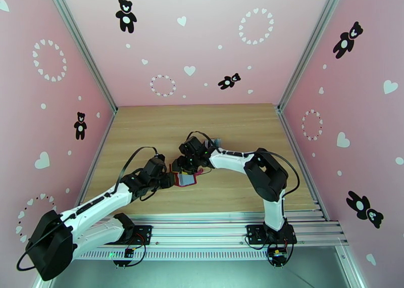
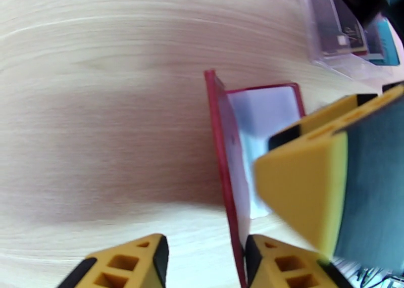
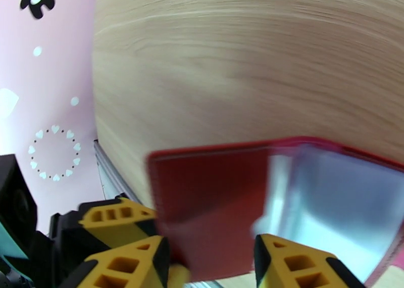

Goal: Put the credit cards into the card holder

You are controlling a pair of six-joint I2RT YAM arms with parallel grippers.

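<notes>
Item: card holder [image 2: 255, 127], a dark-red folding wallet with pale grey pockets, lying opened on the table [image 1: 202, 122].
Location: middle of the table toward the near edge, between the two grippers. In the top view it sits at 3 o'clock of the left gripper [image 2: 205, 241] and at 6 o'clock of the right gripper [image 3: 209, 243].
Attitude: one red cover stands up on its edge. In the left wrist view that edge runs from 12 to 6 o'clock, and the pocket side faces 3 o'clock.
Left gripper: unclenched. The raised cover passes between its jaws and rests against the finger on the 3 o'clock side, with the other finger well clear.
Right gripper: jaws apart and both on the pocket side of the raised cover. I cannot tell whether the pads press on it. No card is seen in it.
Credit cards [image 2: 348, 31]: one dark and one teal are visible, standing in a clear rack [image 2: 314, 36] at 1 o'clock of the holder, well apart from it.
Deciding relation: the pocket mouth probably faces the right arm's side, so a card would have to travel from 1 o'clock down toward the holder with its long edge parallel to the raised cover.
Nearer arm: the right, judging by the rack sitting just beside its wrist. The left seems better placed to keep the cover propped open.
</notes>
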